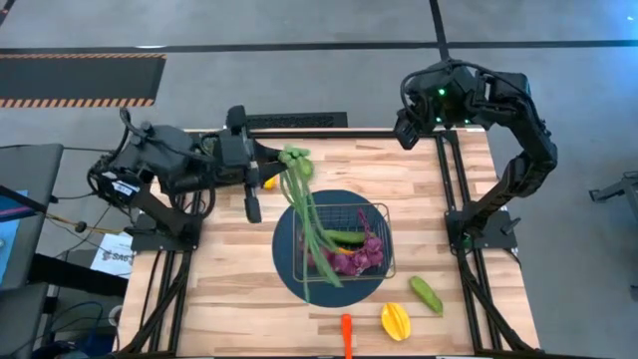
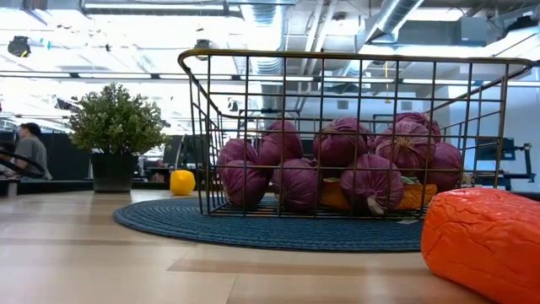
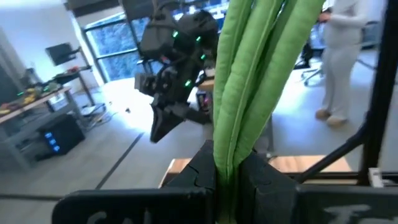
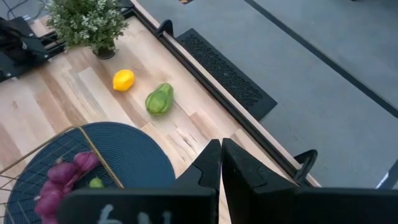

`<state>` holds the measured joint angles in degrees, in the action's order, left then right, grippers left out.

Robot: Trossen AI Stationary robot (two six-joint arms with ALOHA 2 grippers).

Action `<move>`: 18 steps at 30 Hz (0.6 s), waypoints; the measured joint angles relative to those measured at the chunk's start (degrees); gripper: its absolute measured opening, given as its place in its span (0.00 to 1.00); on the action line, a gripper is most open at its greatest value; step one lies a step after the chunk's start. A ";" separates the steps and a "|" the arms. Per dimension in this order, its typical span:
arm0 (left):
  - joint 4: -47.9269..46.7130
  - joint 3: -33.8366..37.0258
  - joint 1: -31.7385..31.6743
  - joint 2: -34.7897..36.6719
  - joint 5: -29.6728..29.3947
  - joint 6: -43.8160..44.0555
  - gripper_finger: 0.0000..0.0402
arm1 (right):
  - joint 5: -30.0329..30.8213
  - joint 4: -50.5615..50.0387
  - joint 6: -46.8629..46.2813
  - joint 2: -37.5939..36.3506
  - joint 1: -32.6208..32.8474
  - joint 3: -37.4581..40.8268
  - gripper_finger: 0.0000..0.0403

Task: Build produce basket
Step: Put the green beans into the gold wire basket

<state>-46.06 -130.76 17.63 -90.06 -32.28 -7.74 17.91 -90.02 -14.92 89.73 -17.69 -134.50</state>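
left hand [image 1: 267, 170] clenched on beans [image 1: 304, 214], whose long axis reaches out from it high above the basket [image 1: 382, 214]; right hand [image 4: 221, 163] shut, empty, well apart.

I see a pale wooden table [image 1: 219, 299] carrying a round dark blue mat [image 1: 289, 264] at its middle. Beside the mat, a green pepper [image 1: 426, 294], a yellow pepper [image 1: 396, 320] and an orange carrot [image 1: 346, 334] lie on the bare wood. A potted plant [image 2: 116, 139] and a small yellow fruit [image 2: 182, 181] stand farther off.
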 joint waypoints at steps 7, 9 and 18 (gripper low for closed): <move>5.69 8.91 -0.82 -0.07 -1.84 0.15 0.00 | -0.28 0.00 -0.04 0.00 1.62 0.00 0.09; 8.66 11.79 -1.72 -0.10 -0.16 0.19 0.00 | -0.28 0.01 -0.04 0.00 1.95 0.00 0.09; 26.86 22.09 -6.77 -0.15 12.80 3.01 0.00 | -0.30 0.01 -0.02 0.00 2.34 0.00 0.09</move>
<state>-19.19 -108.67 10.85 -90.21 -19.48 -4.73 17.61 -90.01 -14.93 89.73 -15.35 -134.50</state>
